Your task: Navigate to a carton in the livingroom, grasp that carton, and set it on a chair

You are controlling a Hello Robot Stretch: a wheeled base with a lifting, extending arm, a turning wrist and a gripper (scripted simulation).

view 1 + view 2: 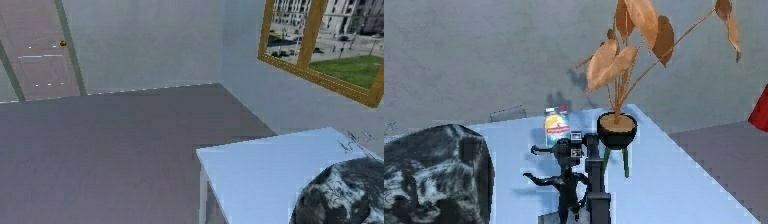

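**Item 1. carton (557, 124).** A small white container with a yellow and red front, which I take for the carton. It stands upright on the desk (684, 185), toward its far edge, in the middle of the arm side view.

**Item 2. pincer (533, 165).** A dark body with two thin fingers, on the near side of the carton and just below it in the picture. The desk top and the carton lie at and behind it, so I cannot tell how its fingers are set or whether it holds anything. The arm (600, 198) rises as a dark bar from the bottom edge.

**Item 3. potted plant (617, 130).** A black pot just beside the carton, toward the arm side view's right, with tall stems and large brown leaves.

**Item 4. dark mottled lump (434, 175).** A rock-like thing on the desk, at the arm side view's left.

**Item 5. Surroundings.** A grey wall (464, 50) stands behind the desk and a red shape (761, 108) sits at the right edge. In the forward view there is a door (40, 50), a wood-framed window (325, 40) and a bare floor (110, 150).

**Step in hand.** In my judgement the drive to the carton is done and the grasp is under way.

**Next move.** The pincer needs to line up on the carton without brushing the pot. After that comes a lift clear of the desk and the carry to a chair.
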